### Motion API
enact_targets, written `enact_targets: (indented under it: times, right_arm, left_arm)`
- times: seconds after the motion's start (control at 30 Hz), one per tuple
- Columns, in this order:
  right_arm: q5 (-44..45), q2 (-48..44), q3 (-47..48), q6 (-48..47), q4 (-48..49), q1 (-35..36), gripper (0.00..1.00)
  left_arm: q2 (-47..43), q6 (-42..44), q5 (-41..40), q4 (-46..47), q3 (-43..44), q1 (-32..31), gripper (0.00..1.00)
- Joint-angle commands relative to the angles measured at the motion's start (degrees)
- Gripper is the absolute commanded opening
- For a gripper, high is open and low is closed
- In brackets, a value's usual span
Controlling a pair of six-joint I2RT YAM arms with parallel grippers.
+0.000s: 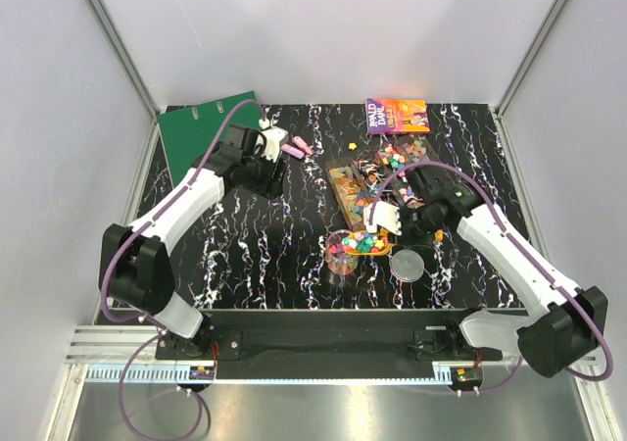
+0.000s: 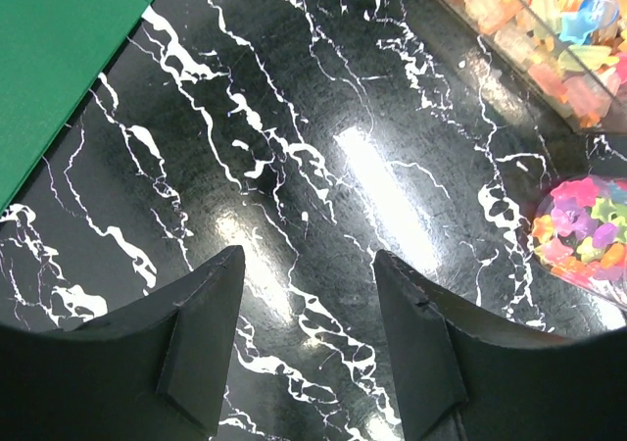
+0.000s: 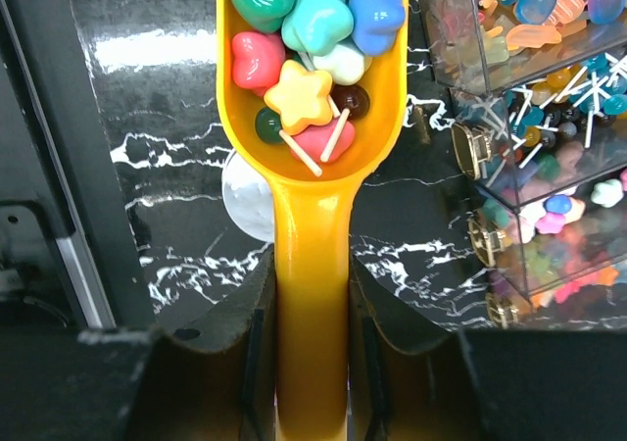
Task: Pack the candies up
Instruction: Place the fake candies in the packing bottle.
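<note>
Yellow plastic sits clamped between the right fingers [image 3: 402, 353]: the handle of one yellow scoop [image 3: 312, 265], its bowl heaped with candies [image 3: 318, 29], beside a clear compartment box [image 3: 549, 118] holding more. One clear cup [image 1: 343, 250] of candies and one round lid [image 1: 408, 265] sit near that bent arm. The left fingers [image 2: 201, 343] stand apart, empty, over the tabletop [image 2: 294, 118] near one green binder [image 2: 49, 59].

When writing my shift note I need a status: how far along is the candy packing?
Done: the clear cup holds a heap of candies. In hand: the right hand is shut on the yellow scoop, loaded with more. Left: that load is not tipped out, the round lid lies off the cup, and the compartment box holds plenty. The left hand hangs open, empty.
</note>
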Motion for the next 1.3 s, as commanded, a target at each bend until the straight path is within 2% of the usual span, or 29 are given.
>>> enact_targets:
  times: [0.0, 0.13, 0.5, 0.9, 1.27]
  right_arm:
    - [7.96, 2.79, 5.06, 3.58, -4.17, 4.58, 0.0]
    - [11.41, 7.36, 7.88, 5.7, -7.86, 6.96, 0.0]
    - [12.82, 7.36, 6.74, 6.23, -7.34, 7.14, 0.0]
    - [18.0, 9.82, 12.28, 6.23, -10.76, 8.98, 0.0]
    - [23.71, 13.25, 17.02, 10.09, -14.97, 15.13, 0.0]
  left_arm:
    - [-2.72, -1.24, 1.55, 3.33, -0.88, 0.29, 0.6]
    - [-3.78, -1.41, 1.72, 4.03, -1.67, 0.3, 0.61]
    - [-6.68, -1.59, 1.46, 4.73, -3.96, 0.3, 0.61]
    - [-6.42, -1.94, 1.28, 5.35, -3.69, 0.3, 0.61]
    - [-6.59, -2.2, 1.63, 5.88, -3.96, 0.38, 0.61]
